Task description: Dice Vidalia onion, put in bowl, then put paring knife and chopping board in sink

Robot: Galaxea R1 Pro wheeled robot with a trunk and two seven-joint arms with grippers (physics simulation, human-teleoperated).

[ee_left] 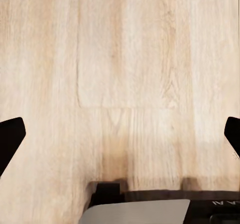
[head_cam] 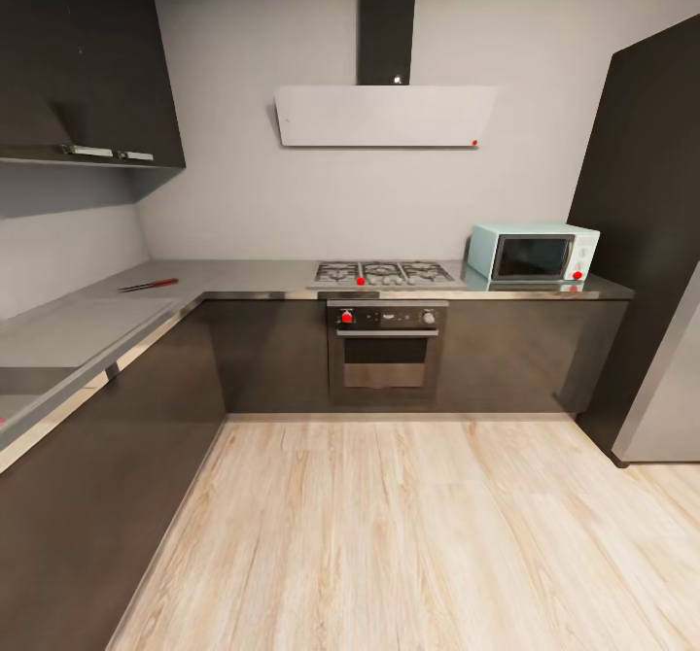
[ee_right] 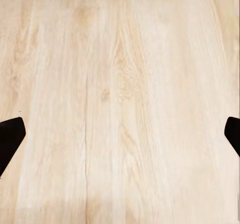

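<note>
Step in hand: the approach, by my judgement; the robot faces the kitchen corner from out on the wooden floor (head_cam: 408,534), and nothing of the task has been handled
Paring knife: the paring knife (head_cam: 149,286) lies flat on the grey tabletop (head_cam: 243,277), on the left run near the corner, well apart from the hob (head_cam: 384,272) and the microwave (head_cam: 533,254)
Sink: a recessed grey basin at the far left edge looks like the sink (head_cam: 24,379); whether the onion sits inside it cannot be told
Next move: likely a drive and turn to the left, to bring the basin within reach
Left end effector: left end effector (ee_left: 120,134) spread wide, holding nothing, pointing at the floor
Right end effector: right end effector (ee_right: 120,134) likewise wide apart and holding nothing
</note>
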